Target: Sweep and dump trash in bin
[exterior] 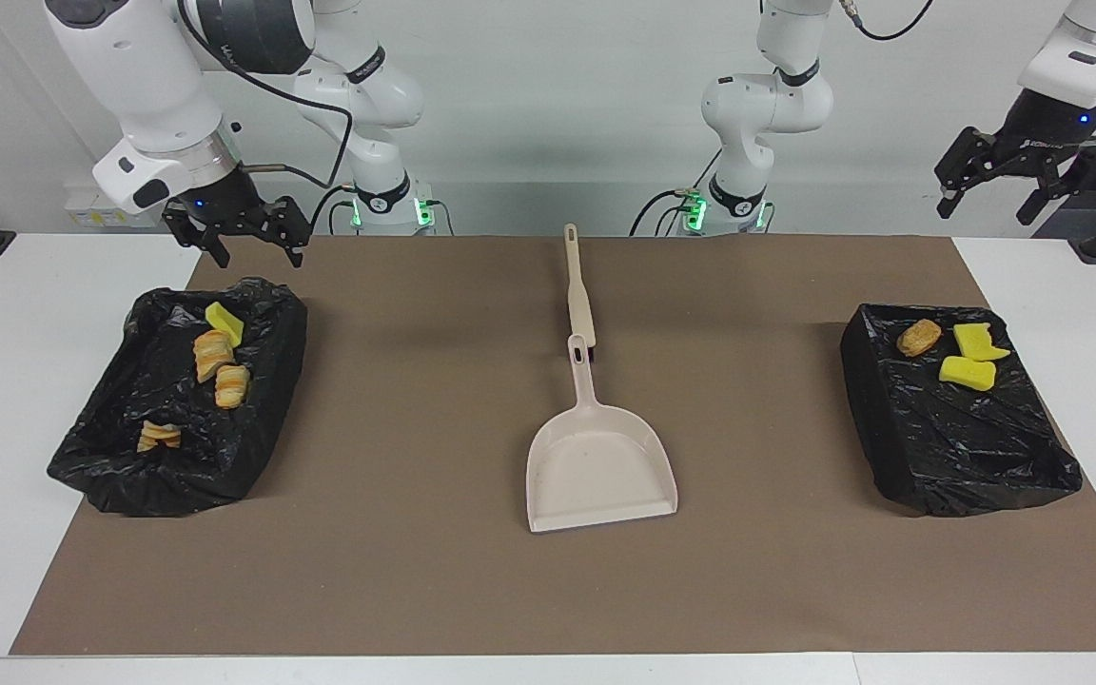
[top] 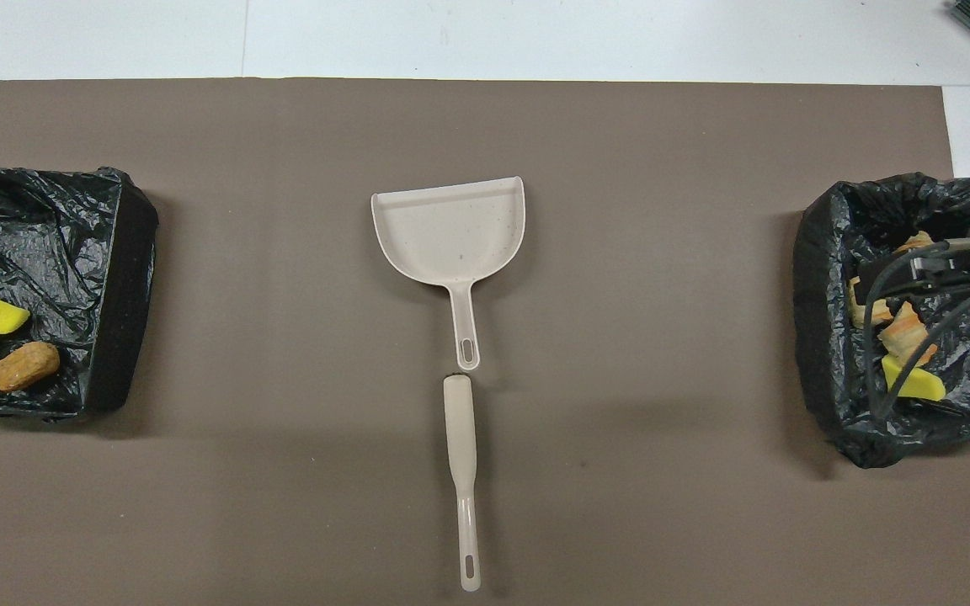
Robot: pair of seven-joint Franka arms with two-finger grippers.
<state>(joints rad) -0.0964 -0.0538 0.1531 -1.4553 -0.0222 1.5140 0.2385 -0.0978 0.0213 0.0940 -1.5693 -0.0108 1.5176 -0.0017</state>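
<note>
We see the trash lying in two black-lined bins, one at each end of the brown mat (exterior: pixel 415 571). In the bin (exterior: pixel 962 447) at the left arm's end, two yellow spongy chunks (exterior: pixel 971 357) and one brown pastry lump (exterior: pixel 919 337) lie at the side nearer the robots; the left gripper (exterior: pixel 1019 185) hangs high in the air above the white table edge, well apart from them, its fingers spread and empty. In the bin (exterior: pixel 129 457) at the right arm's end lie three ridged pastry lumps (exterior: pixel 213 354) and one yellow chunk (exterior: pixel 224 322); the right gripper (exterior: pixel 244 238) hovers over that bin's robot-side rim, high above the yellow chunk without touching it, fingers likewise spread and empty. Between the bins, the beige dustpan (exterior: pixel 600 466) rests on the mat with its handle toward the robots, and the beige brush (exterior: pixel 577 295) lies in line with it, nearer the robots.
</note>
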